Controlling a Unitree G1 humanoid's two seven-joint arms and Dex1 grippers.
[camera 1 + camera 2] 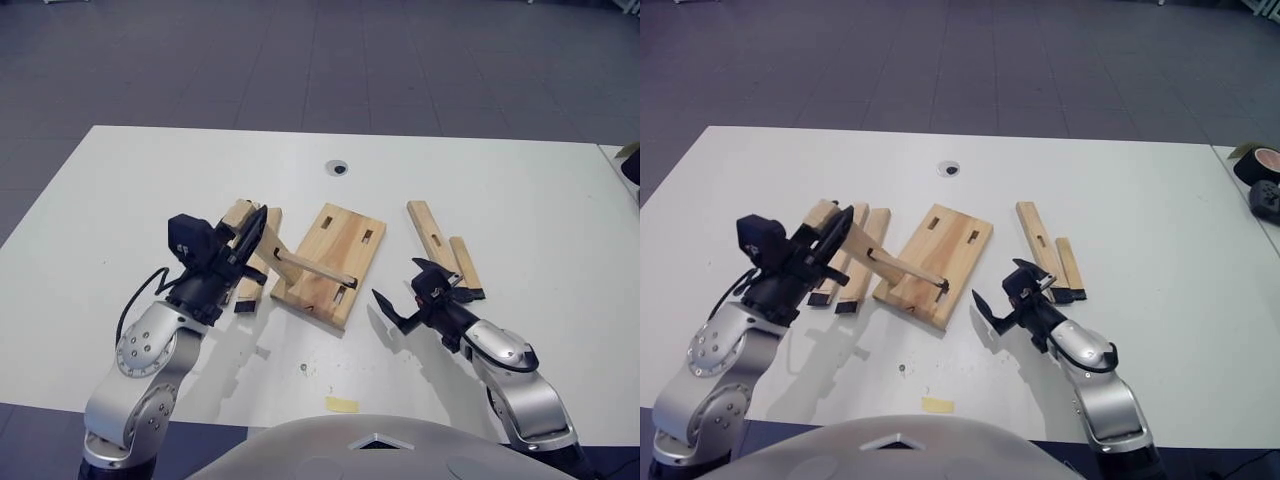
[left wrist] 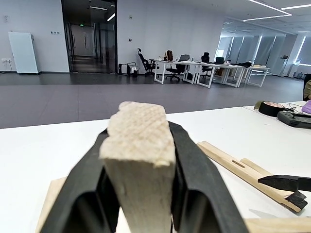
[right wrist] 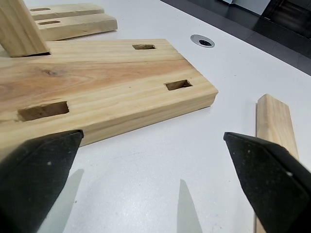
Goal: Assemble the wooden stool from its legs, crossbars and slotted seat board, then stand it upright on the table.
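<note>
A wooden leg (image 1: 310,268) is pinched at one end between the fingers of the left hand (image 1: 256,232). Its other end is set down on the top face of the slotted seat board (image 1: 340,240), which lies flat on the table (image 1: 140,180). The right hand (image 1: 402,287) is held spread just beside the board's right edge, touching nothing. One more leg and a shorter crossbar lie behind the right hand, and further legs (image 1: 238,213) lie beneath the left hand.

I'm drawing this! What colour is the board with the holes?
The seat board is pale yellowish wood with brown grain streaks, clearest in the right wrist view.
</note>
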